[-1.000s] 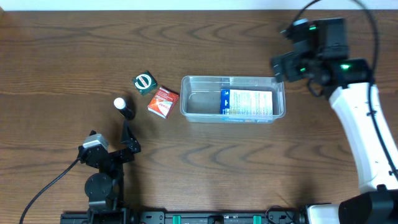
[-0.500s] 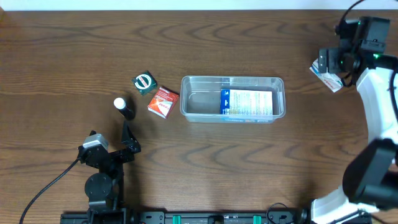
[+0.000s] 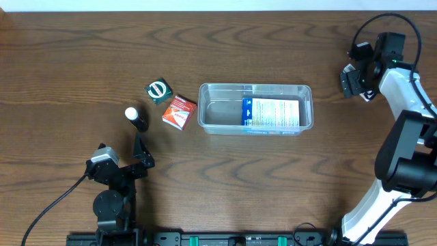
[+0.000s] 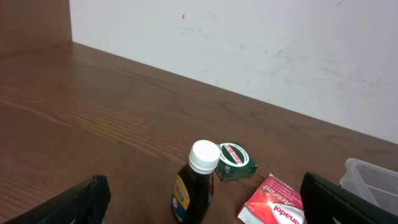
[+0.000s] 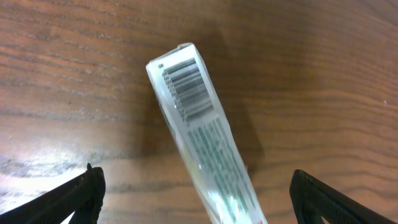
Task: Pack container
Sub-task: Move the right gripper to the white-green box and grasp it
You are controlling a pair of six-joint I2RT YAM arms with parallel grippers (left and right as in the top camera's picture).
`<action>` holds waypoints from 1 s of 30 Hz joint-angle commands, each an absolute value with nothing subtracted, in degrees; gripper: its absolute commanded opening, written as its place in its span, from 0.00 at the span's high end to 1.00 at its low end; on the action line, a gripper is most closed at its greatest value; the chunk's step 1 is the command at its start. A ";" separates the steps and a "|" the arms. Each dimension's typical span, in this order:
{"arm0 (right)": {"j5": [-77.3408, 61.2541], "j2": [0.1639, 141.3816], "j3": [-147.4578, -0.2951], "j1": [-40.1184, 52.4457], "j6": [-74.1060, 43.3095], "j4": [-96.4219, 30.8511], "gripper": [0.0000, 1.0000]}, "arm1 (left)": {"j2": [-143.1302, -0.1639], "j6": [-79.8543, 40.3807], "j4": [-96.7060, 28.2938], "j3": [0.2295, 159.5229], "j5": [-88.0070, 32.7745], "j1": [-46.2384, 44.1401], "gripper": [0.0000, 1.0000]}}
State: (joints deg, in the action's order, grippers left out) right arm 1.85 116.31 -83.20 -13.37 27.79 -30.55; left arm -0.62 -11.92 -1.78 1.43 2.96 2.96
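Found right gripper (image 3: pixel 355 79) over white box (image 5: pixel 202 140), fingers wide apart, nothing clamped; left gripper (image 3: pixel 142 154) parked, fingers apart. Judged pick-up step, calling for lowering, closing, carrying to container (image 3: pixel 218 113).

Bottle (image 3: pixel 136 119), small box (image 3: pixel 159 91), carton (image 3: pixel 179 112) left of container (image 3: pixel 220 113); flat box (image 3: pixel 272 113) inside.

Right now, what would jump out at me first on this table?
The clear plastic rectangular tub sits mid-table, a white-and-blue printed box lying in its right half. Left of it cluster a red-and-white carton, a green box and a dark white-capped bottle. At the far right, the right arm's tool hangs open over a white barcoded box.
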 commanded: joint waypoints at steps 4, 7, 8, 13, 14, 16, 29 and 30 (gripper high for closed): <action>-0.10 117.40 -83.55 -13.72 29.47 -29.32 0.19 | -0.34 -11.20 -3.97 0.23 3.42 3.31 0.02; -0.51 117.40 -83.55 -13.82 29.43 -29.04 0.40 | -0.34 -11.20 -3.97 0.23 3.42 3.31 0.02; -0.58 117.40 -83.55 -13.82 29.41 -29.06 0.45 | -0.34 -11.20 -3.97 0.23 3.42 3.31 0.02; -0.71 117.40 -83.55 -13.82 29.43 -29.12 0.47 | -0.34 -11.20 -3.97 0.23 3.42 3.31 0.02; -0.71 117.40 -83.55 -13.82 29.43 -29.12 0.47 | -0.34 -11.20 -3.97 0.23 3.42 3.31 0.02; -0.69 117.40 -83.55 -13.85 29.52 -29.02 0.46 | -0.34 -11.20 -3.97 0.23 3.42 3.31 0.02; -0.97 117.40 -83.55 -15.00 32.01 -28.27 0.51 | -0.34 -11.20 -3.97 0.23 3.42 3.31 0.02; -1.15 117.40 -83.55 -15.14 32.01 -28.23 0.51 | -0.34 -11.20 -3.97 0.23 3.42 3.31 0.02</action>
State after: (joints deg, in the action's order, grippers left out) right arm -0.30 116.77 -83.20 -13.47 31.09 -28.53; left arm -0.62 -11.92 -1.78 1.43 2.96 2.96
